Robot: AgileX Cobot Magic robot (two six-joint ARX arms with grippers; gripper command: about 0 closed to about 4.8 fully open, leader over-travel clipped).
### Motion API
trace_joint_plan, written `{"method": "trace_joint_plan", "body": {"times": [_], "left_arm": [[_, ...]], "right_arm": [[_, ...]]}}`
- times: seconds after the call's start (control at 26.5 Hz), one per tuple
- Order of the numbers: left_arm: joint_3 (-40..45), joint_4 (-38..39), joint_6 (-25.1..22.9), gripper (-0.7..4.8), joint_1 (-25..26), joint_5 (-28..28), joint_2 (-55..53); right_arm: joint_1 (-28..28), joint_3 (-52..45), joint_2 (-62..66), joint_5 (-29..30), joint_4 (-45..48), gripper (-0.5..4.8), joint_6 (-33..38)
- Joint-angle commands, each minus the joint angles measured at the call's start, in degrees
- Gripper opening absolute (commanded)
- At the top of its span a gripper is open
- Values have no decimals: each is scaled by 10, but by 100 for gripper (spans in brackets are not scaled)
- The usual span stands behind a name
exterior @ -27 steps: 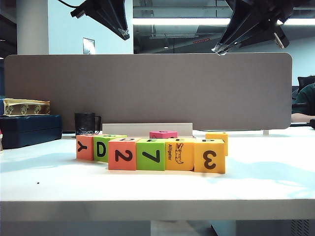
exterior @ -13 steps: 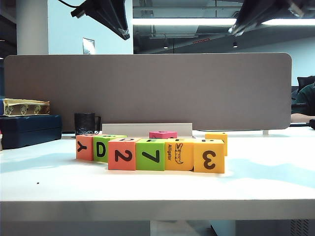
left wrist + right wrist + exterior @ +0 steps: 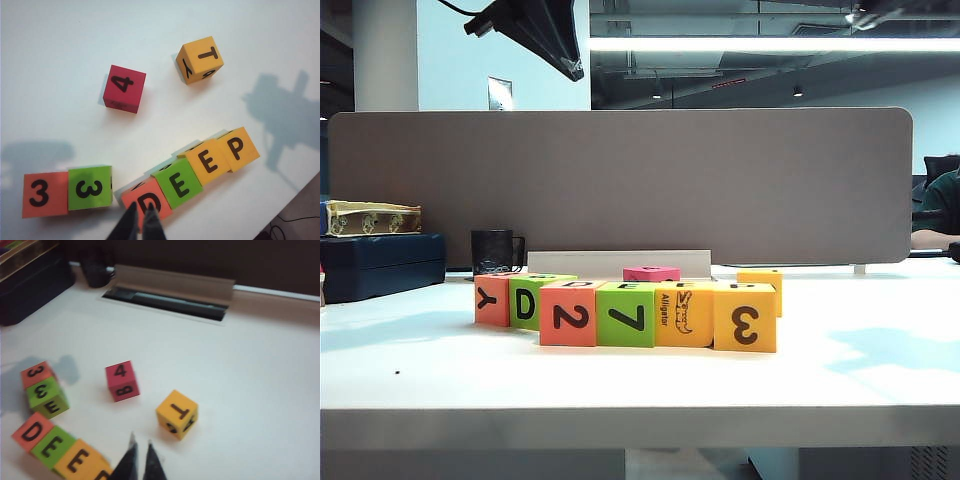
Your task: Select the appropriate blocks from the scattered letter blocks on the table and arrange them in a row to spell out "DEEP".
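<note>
Running left to right at lower centre of the exterior view on the bench (image 3: 880, 370), our four-block row (image 3: 658, 314) spells DEEP on top. Both left gripper (image 3: 140, 224) and right gripper (image 3: 139, 460) hover, jaws together, empty.

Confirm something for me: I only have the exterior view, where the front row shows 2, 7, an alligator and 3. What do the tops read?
Observer: In the left wrist view, the salmon-orange block shows D, the green block E, the yellow-orange blocks E and P: DEEP.
Operator: Are the grippers carrying anything?
Observer: No. The left gripper hangs shut over the D block, and the right gripper is shut, high beside the T cube.
Operator: The pink cube's top?
Observer: The pink cube shows a 4.
</note>
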State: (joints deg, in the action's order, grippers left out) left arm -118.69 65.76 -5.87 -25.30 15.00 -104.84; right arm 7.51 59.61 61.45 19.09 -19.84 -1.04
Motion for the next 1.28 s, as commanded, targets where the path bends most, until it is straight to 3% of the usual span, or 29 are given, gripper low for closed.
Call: {"method": "trace_joint_plan", "body": {"times": [0.04,0.42,0.91,1.28], "left_arm": [[-2,-3,-3,17,0,3,3],[-2,-3,-3,17,0,3,3],[-2,-3,-3,17,0,3,3],[-2,-3,-3,17,0,3,3]], "right_arm": [[-21,-49,-39,-2,77,22,-1],[-84,-250,-207,-77,144,22,-1],[-85,-299,-250,-80,141,22,-5],[-85,-313,-284,-118,137,22,-5]]}}
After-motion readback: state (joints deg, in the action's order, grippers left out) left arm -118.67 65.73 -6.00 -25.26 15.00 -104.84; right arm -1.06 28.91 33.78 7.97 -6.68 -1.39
